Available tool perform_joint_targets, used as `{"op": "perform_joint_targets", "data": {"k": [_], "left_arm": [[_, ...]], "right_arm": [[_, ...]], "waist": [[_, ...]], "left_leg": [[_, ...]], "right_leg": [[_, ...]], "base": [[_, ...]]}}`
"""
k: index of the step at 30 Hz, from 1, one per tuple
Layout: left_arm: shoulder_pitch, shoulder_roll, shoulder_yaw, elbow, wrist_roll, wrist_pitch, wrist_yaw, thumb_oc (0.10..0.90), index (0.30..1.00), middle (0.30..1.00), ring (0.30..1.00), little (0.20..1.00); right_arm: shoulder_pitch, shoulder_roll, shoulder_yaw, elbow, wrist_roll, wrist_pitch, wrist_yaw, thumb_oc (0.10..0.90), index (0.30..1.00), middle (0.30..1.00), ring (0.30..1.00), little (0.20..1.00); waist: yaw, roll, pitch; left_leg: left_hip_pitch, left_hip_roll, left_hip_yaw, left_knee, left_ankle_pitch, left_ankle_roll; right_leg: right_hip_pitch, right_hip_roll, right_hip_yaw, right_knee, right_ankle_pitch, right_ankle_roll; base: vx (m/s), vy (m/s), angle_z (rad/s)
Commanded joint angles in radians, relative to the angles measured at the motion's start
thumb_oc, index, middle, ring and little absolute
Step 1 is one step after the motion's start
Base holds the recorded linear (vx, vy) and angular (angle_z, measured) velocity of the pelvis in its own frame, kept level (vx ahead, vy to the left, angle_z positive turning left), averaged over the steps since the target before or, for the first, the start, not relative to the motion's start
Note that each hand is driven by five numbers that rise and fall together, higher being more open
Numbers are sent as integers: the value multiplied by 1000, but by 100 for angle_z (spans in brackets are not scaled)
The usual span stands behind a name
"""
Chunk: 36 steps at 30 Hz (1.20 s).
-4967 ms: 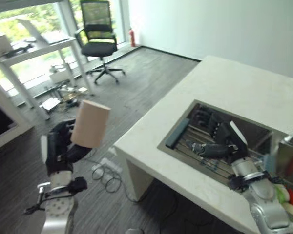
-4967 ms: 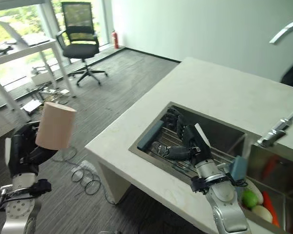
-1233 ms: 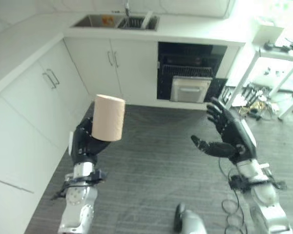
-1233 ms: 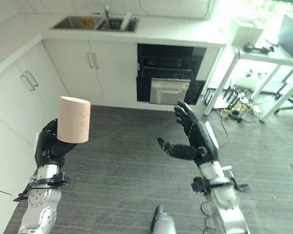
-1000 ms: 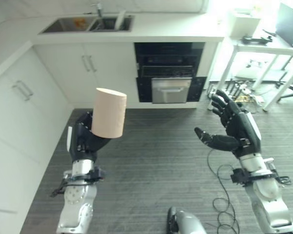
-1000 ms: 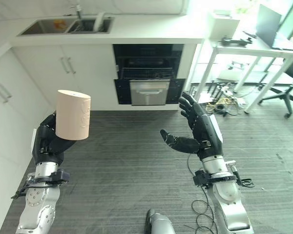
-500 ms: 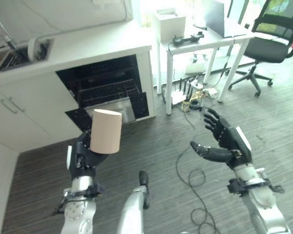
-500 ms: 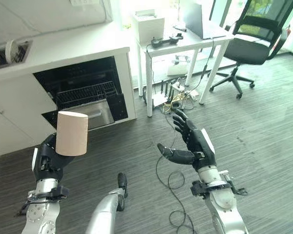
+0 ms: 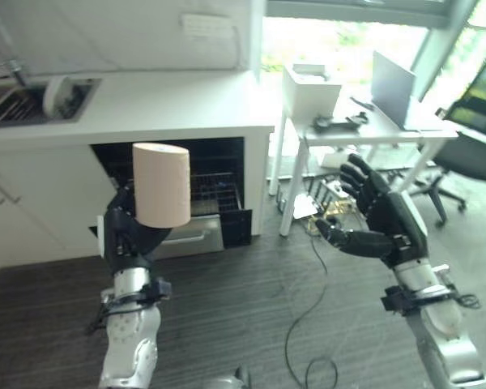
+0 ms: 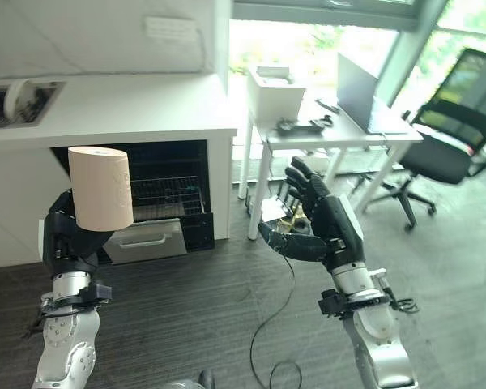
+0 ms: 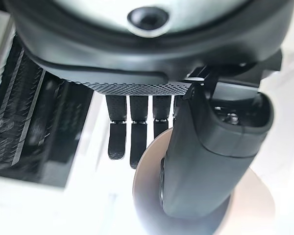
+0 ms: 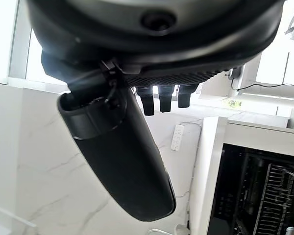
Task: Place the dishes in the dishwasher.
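A tall beige cup [image 9: 162, 185] stands upright in my left hand [image 9: 126, 237], whose fingers and thumb curl round its lower part. In the left wrist view the thumb [image 11: 210, 156] lies across the cup [image 11: 146, 195]. Just beyond the cup, the dishwasher [image 9: 202, 193] stands open under the white counter [image 9: 170, 109], its wire rack [image 10: 166, 194] showing and its door [image 10: 146, 239] down. My right hand [image 9: 382, 224] floats open at chest height, to the right of the dishwasher, with nothing in it. The right wrist view shows its fingers [image 12: 161, 100] straight.
A sink [image 9: 16, 101] with a white plate [image 9: 55, 93] standing in it is at the counter's left end. To the right of the dishwasher stands a white desk [image 9: 389, 130] carrying a box and a laptop, with an office chair [image 10: 449, 109] beyond. Loose cables lie on the dark floor [image 9: 251, 300].
The whole picture has shifted as the camera turned, and the open dishwasher now lies straight ahead behind the cup. The left hand still holds the cup, and the right hand stays open.
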State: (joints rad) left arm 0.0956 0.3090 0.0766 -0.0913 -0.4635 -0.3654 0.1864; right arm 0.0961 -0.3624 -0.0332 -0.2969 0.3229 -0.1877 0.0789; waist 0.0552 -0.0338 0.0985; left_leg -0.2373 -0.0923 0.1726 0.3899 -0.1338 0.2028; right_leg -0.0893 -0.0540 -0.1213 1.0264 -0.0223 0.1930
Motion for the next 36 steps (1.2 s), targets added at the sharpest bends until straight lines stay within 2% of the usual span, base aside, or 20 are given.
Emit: {"op": "perform_joint_targets", "data": {"k": [1,3,6,7,8,9,10,12,13,19,21,22,23,24,25,27,29,30,34,36], "left_arm": [[-19,70,41,-88,22,-108,3,400,300,300,300,300],[-25,79,53,-85,-5,-91,-28,400,300,300,300,300],[-28,86,47,-84,-8,-79,-50,400,300,300,300,300],[-20,85,35,-83,-4,-83,-63,400,300,300,300,300],[-21,76,9,-87,-1,-85,-52,400,300,300,300,300],[-23,74,5,-92,6,-85,-43,400,300,300,300,300],[-22,75,2,-95,6,-89,-37,400,300,300,300,300],[-23,74,-13,-97,13,-98,-13,400,300,300,300,300],[-18,70,-15,-111,4,-87,-5,400,300,300,300,300],[29,75,13,-142,-22,-91,-19,400,300,300,300,300],[40,71,27,-147,-42,-97,-32,400,300,300,300,300],[38,71,25,-147,-41,-101,-37,400,300,300,300,300],[26,70,16,-146,-45,-107,-51,400,300,300,300,300],[14,72,10,-141,-48,-109,-54,400,300,300,300,300],[4,73,4,-137,-58,-101,-53,400,300,300,300,300],[7,74,6,-139,-67,-98,-56,400,300,300,300,300],[21,75,11,-147,-71,-99,-57,400,300,300,300,300],[32,73,19,-151,-80,-97,-54,400,300,300,300,300],[44,56,21,-128,-84,-125,-78,400,300,300,300,300],[41,61,22,-125,-79,-134,-76,400,300,300,300,300]], "right_arm": [[-29,-28,16,-41,-39,-77,-22,800,900,900,900,900],[-12,-38,6,-40,-29,-80,-30,800,900,900,900,900],[13,-42,-11,-39,-19,-97,-30,800,900,900,900,900],[36,-55,-25,-33,1,-117,-32,800,900,900,900,900],[38,-69,-37,-26,11,-114,-33,800,900,900,900,900],[32,-68,-36,-28,9,-107,-30,800,900,900,900,900],[28,-69,-33,-24,6,-107,-27,800,900,900,900,900],[15,-84,-27,-18,8,-99,-41,800,900,900,900,900],[-12,-94,-23,-13,19,-86,-58,800,900,900,900,900],[-29,-108,-17,-37,18,-68,-67,800,900,900,900,900],[-14,-109,-26,-41,21,-77,-60,800,900,900,900,900],[-9,-108,-28,-42,17,-80,-65,800,900,900,900,900],[0,-113,-46,-35,11,-97,-79,800,900,900,900,900],[1,-111,-60,-22,2,-111,-86,800,900,900,900,900],[-2,-111,-74,-26,-4,-98,-94,800,900,900,900,900],[-3,-111,-82,-32,-5,-90,-92,800,900,900,900,900],[7,-116,-97,-45,-5,-83,-74,800,900,900,900,900],[22,-120,-108,-53,-7,-82,-57,800,900,900,900,900],[29,-141,-122,-46,-1,-94,-50,800,900,900,900,900],[27,-155,-124,-45,11,-105,-46,800,900,900,900,900]], "waist": [[-1,43,-44],[-7,30,-33],[-27,14,-16],[-62,-2,-1],[-108,-19,4],[-114,-18,4],[-109,-15,-2],[-106,-23,-14],[-84,-27,-29],[-51,-18,-46],[-52,-18,-39],[-54,-19,-34],[-64,-39,-13],[-76,-38,2],[-83,-31,5],[-87,-14,7],[-92,21,-1],[-87,36,-10],[-73,54,-14],[-72,51,-16]], "left_leg": [[30,84,-122,-90,33,-131],[42,61,-148,-90,36,-142],[69,40,-188,-90,19,-150],[103,22,-224,-90,-3,-152],[150,-16,-263,-90,-42,-148],[161,-21,-269,-90,-50,-146],[159,-20,-282,-90,-57,-147],[158,-26,-301,-90,-54,-149],[154,-22,-294,-90,-47,-157],[170,4,-262,-90,-27,-184],[186,15,-243,-90,28,-199],[196,21,-222,-90,70,-210],[220,30,-149,-72,173,-237],[182,85,-78,-24,208,-264],[169,139,-36,-85,214,-271],[147,171,-30,-90,181,-269],[80,219,-74,-90,120,-274],[11,251,-125,-90,128,-297],[-74,308,-148,-90,193,-332],[-64,308,-137,-90,159,-326]], "right_leg": [[-82,-10,2,-231,199,-43],[-85,-22,-16,-412,150,-57],[-59,-33,-31,-622,159,-62],[-79,-19,25,-726,146,-69],[-169,3,99,-726,130,-65],[-189,1,93,-726,153,-60],[-177,1,80,-726,104,-68],[-147,22,119,-726,40,-87],[-112,23,103,-726,6,-96],[-62,37,100,-726,-39,-119],[-54,40,106,-726,-47,-129],[-49,37,102,-726,-50,-134],[-40,0,83,-726,-53,-143],[-30,-17,57,-726,-57,-147],[-19,-25,35,-726,-69,-144],[-13,-18,26,-726,-78,-139],[-13,1,32,-726,-93,-132],[-6,5,46,-726,-108,-128],[34,-6,44,-726,-143,-123],[45,-33,34,-726,-141,-111]], "base": [[217,18,10],[283,-106,7],[257,-161,83],[458,-271,96],[453,-265,122],[339,-186,144],[165,-143,146],[180,-232,56],[151,-201,25],[168,-169,-1],[111,-122,8],[115,-164,12],[138,-161,38],[186,-85,71],[128,45,86],[109,188,66],[210,347,47],[294,365,42],[278,295,27],[287,333,-58]]}}
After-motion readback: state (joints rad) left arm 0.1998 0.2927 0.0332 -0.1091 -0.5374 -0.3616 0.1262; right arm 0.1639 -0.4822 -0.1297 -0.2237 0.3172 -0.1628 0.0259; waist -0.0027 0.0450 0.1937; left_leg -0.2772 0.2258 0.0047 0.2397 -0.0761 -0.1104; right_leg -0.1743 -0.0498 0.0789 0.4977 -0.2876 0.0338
